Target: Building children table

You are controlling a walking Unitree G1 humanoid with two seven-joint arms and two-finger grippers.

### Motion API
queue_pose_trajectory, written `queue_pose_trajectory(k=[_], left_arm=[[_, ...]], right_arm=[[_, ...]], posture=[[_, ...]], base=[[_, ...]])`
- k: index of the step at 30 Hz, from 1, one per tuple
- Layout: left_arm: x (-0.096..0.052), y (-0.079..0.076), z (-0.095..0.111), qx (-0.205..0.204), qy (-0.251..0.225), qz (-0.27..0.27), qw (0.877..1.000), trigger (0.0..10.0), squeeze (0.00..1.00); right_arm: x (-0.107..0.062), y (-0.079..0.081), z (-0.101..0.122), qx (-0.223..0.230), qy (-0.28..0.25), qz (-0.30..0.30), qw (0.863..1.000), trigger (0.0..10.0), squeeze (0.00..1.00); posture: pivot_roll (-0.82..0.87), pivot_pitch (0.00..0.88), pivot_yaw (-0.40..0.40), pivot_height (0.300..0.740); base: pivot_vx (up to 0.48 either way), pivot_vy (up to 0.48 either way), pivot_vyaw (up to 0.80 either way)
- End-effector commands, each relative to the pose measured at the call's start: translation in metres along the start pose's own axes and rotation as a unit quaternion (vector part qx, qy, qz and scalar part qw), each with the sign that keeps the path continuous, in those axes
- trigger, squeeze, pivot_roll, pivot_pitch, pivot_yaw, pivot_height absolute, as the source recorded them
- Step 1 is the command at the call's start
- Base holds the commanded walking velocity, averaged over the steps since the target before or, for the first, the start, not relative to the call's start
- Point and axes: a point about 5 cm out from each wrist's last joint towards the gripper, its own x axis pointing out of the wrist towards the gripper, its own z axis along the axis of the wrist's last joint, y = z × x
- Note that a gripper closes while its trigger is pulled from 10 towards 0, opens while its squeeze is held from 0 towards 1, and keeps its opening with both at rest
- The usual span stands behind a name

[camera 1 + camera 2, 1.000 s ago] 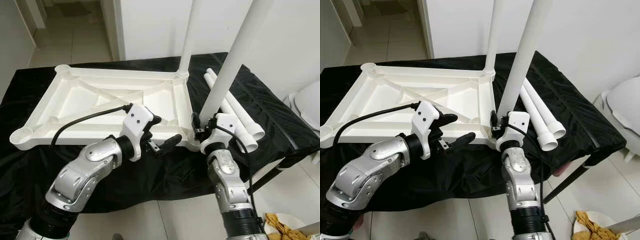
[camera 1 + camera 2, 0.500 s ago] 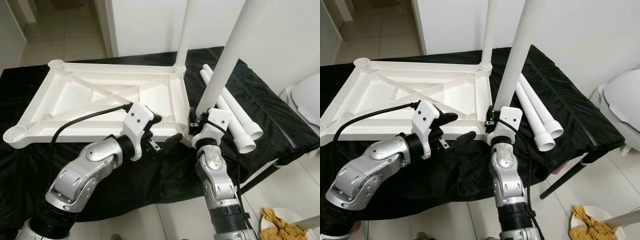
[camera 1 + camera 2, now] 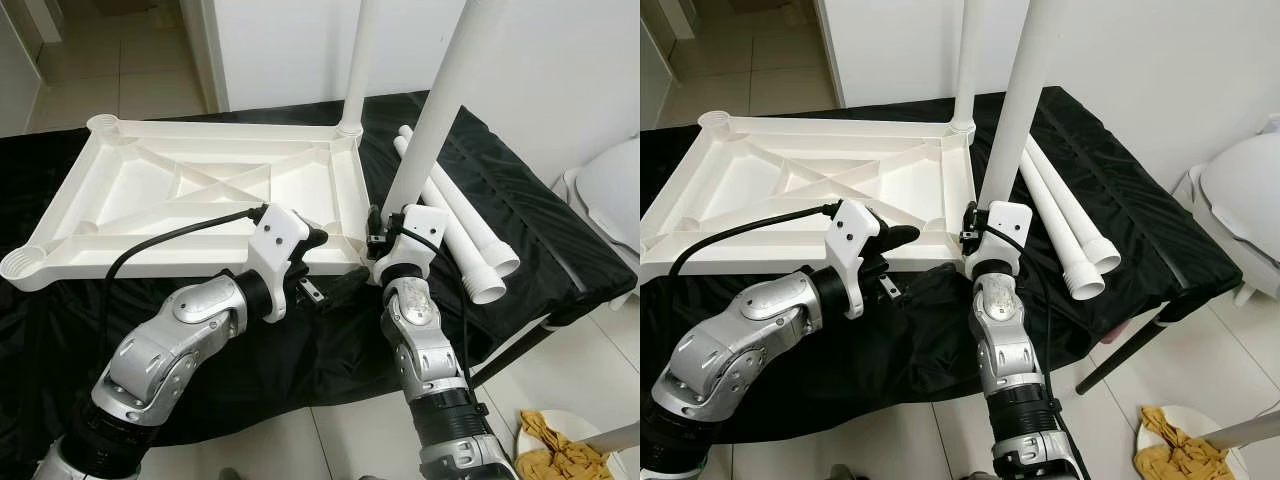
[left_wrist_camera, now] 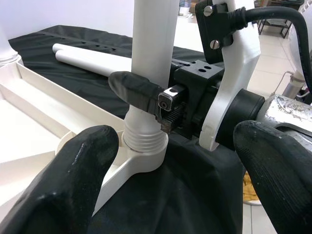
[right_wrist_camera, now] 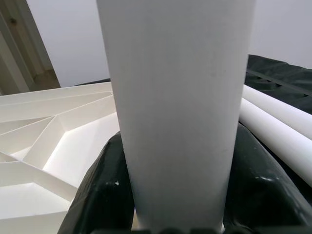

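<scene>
The white table top (image 3: 200, 190) lies upside down on a black-covered table. One white leg (image 3: 357, 60) stands in its far right corner socket. A second leg (image 3: 440, 100) stands upright at the near right corner socket (image 4: 144, 146), and my right gripper (image 3: 378, 235) is shut on its base; the black fingers (image 5: 97, 195) press both sides of the tube (image 5: 180, 97). My left gripper (image 3: 325, 262) is open beside that corner at the top's near edge, its fingers (image 4: 83, 170) apart and holding nothing.
Two loose white legs (image 3: 465, 235) lie side by side on the black cloth to the right. Beyond the table's right edge are a white toilet-like fixture (image 3: 610, 200), a metal table leg (image 3: 510, 345) and a yellow cloth (image 3: 560, 455) on the floor. A doorway opens behind.
The head view has shifted, so the whole scene sits further up and left. My right forearm stands more upright under the leg it grips. The left gripper stays open by the corner.
</scene>
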Motion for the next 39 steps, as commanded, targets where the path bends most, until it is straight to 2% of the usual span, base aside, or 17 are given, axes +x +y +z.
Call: queue_pose_trajectory(k=[1,9,10,13,20,27,28,29,31,32,37,39], left_arm=[[0.0,-0.005,0.002,0.002,0.0,-0.033,0.999,10.0,0.0],[0.0,-0.006,0.002,-0.001,0.0,-0.036,0.999,10.0,0.0],[0.0,-0.006,0.002,-0.001,0.0,-0.037,0.999,10.0,0.0],[0.0,-0.006,0.001,-0.002,0.001,-0.037,0.999,10.0,0.0],[0.0,-0.007,0.001,-0.006,0.0,-0.039,0.999,10.0,0.0],[0.0,-0.007,0.002,-0.004,0.0,-0.038,0.999,10.0,0.0],[0.0,-0.007,0.002,-0.005,0.0,-0.038,0.999,10.0,0.0],[0.0,-0.007,0.002,-0.004,0.0,-0.038,0.999,10.0,0.0],[0.0,-0.007,0.002,-0.004,0.0,-0.038,0.999,10.0,0.0],[0.001,-0.007,0.003,-0.004,-0.002,-0.038,0.999,10.0,0.0],[0.001,-0.008,0.004,-0.004,-0.002,-0.04,0.999,10.0,0.0],[0.001,-0.009,0.004,-0.004,-0.002,-0.04,0.999,10.0,0.0]], right_arm=[[-0.005,0.001,-0.014,0.023,0.039,-0.012,0.999,10.0,0.0],[-0.003,-0.007,-0.011,0.013,0.024,-0.013,1.0,10.0,0.0],[-0.003,-0.01,-0.011,0.012,0.021,-0.016,1.0,10.0,0.98],[-0.002,-0.013,-0.009,0.011,0.013,-0.018,1.0,10.0,1.0],[0.0,-0.019,-0.003,0.018,-0.002,-0.001,1.0,10.0,1.0],[0.008,-0.024,0.002,0.03,-0.004,0.04,0.999,10.0,1.0],[0.01,-0.024,0.002,0.036,0.003,0.065,0.997,10.0,0.0],[0.012,-0.025,0.003,0.043,0.005,0.091,0.995,10.0,0.0],[0.012,-0.025,0.003,0.043,0.005,0.091,0.995,10.0,0.0],[0.017,-0.032,0.006,0.046,0.015,0.147,0.988,10.0,0.0],[0.021,-0.042,0.01,0.035,0.018,0.195,0.98,10.0,0.0],[0.021,-0.048,0.013,0.031,0.023,0.236,0.971,10.0,0.0]], posture=[[-0.02,0.09,0.002,0.74],[-0.03,0.087,0.003,0.74],[-0.03,0.084,0.003,0.74],[-0.03,0.081,0.003,0.74],[-0.03,0.077,0.004,0.74],[-0.03,0.075,0.004,0.74],[-0.03,0.075,0.004,0.74],[-0.03,0.076,0.006,0.74],[-0.03,0.076,0.006,0.74],[-0.03,0.076,0.007,0.74],[-0.03,0.076,0.01,0.74],[-0.03,0.076,0.012,0.74]], base=[[0.0,0.0,0.0],[0.0,0.0,0.0],[0.0,0.0,0.0],[0.0,0.0,0.0],[0.0,0.0,0.0],[0.0,0.0,0.0],[0.0,0.0,0.0],[0.0,0.0,0.0],[0.0,0.0,0.0],[0.0,0.0,0.0],[0.0,0.0,0.0],[0.0,0.0,0.0]])
